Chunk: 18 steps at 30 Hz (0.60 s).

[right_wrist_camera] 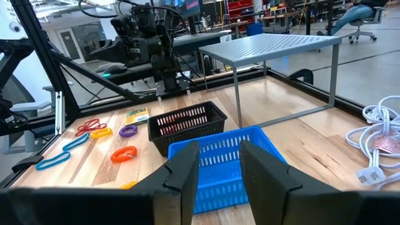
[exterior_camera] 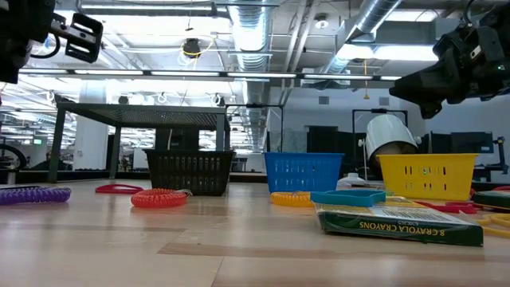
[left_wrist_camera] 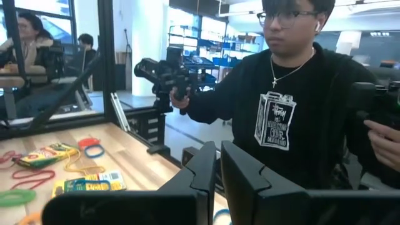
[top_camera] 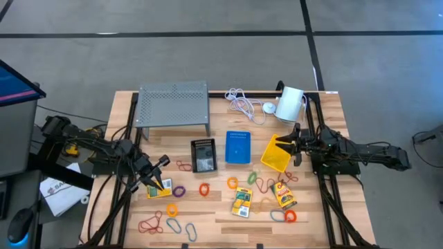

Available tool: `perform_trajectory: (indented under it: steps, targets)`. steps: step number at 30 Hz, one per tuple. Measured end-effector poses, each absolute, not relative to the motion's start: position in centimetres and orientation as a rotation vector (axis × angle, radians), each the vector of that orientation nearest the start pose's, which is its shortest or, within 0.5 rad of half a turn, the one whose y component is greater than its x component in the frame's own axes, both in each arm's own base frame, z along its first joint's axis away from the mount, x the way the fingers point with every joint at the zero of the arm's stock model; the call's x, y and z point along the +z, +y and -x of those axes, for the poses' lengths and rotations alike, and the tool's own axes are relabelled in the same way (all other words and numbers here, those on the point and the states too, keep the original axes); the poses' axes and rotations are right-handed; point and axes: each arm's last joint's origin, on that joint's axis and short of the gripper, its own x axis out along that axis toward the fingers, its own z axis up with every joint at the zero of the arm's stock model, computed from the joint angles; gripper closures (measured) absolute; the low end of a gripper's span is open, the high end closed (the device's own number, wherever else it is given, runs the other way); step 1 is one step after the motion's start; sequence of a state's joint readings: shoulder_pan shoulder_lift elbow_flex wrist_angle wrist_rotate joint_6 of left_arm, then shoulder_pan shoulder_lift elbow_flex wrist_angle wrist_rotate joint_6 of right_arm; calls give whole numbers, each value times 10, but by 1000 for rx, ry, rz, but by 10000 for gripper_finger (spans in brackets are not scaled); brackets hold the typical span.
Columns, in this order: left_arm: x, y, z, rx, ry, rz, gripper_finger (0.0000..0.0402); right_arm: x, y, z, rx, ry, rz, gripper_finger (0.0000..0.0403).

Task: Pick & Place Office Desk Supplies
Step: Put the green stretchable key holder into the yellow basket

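Jaws: left gripper (top_camera: pixel 163 162) pinched shut and empty, right gripper (top_camera: pixel 289 142) parted a little, holding nothing. Loops (top_camera: pixel 203 189) and crayon packets (top_camera: pixel 241 201) litter the table (top_camera: pixel 325 228) below 3 bins (top_camera: pixel 239 147); thin loops could slip a sloppy pinch.

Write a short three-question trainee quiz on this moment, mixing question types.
1. True or false: the black bin stands between the grey rack and the blue bin.
2. Which bin is nearest the right gripper? A black, B blue, C yellow.
3. What is printed on the crayon box lying flat in the low view?

Key:
1. False; it stands beside the blue bin, in front of the rack.
2. C, the yellow bin.
3. "8 Crayola Crayons".
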<state>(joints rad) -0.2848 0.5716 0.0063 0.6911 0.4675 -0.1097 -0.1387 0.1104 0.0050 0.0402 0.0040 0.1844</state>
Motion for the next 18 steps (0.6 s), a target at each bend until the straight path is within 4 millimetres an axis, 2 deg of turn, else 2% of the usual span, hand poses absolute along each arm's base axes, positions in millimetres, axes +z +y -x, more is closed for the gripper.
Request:
perform_trajectory:
  steps: [11,14,18]
  targets:
    - [179,-46,-123,-638,-121,68,381,160,-14,-103,-143,53,-204,291]
    - [178,-43,-125,-513,-100,128,381,160,-14,-103,-143,50,-239,291]
    - [177,-36,-128,-257,-94,178,381,162,-14,-102,-133,72,-272,291]
